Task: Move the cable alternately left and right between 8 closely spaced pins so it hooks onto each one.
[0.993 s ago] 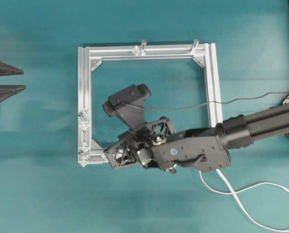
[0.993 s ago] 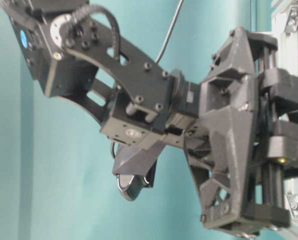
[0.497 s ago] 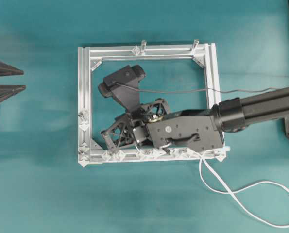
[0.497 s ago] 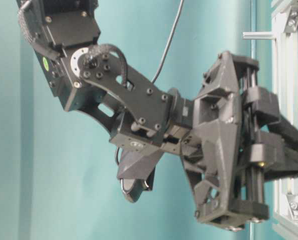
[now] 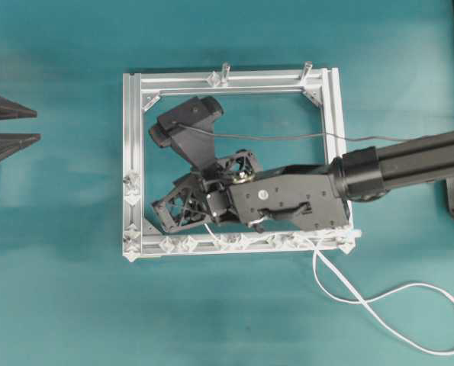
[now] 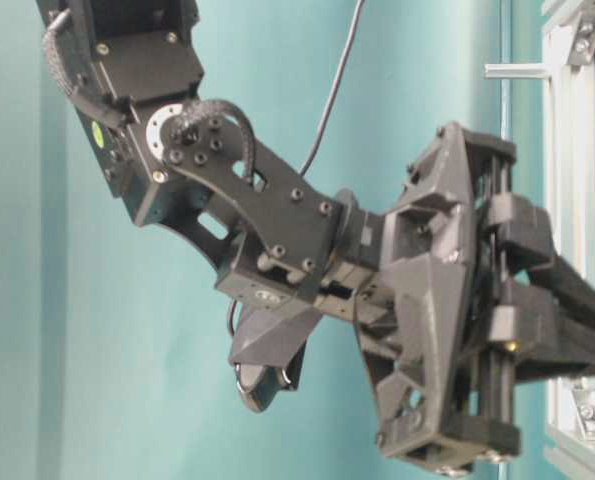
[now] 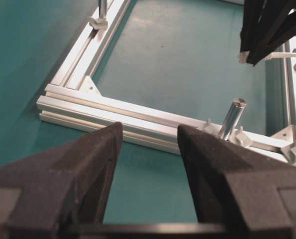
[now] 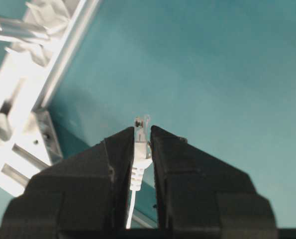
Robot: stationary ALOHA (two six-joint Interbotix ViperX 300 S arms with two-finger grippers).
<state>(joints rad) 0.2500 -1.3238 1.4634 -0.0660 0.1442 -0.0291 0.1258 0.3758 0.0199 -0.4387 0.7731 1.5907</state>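
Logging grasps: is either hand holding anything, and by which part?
The right hand pinches the cable at its plug. The left hand is open and holds nothing.

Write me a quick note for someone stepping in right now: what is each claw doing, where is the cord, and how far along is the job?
Right claw: shut on the plug of the cable, low inside the frame near its bottom rail.
Left claw: open, empty, parked outside the frame.
Cable: loops loose on the table, crosses the bottom rail's right end.
Pins: along the bottom rail; how many are hooked cannot be told.
Left: weave the cable through the pins.
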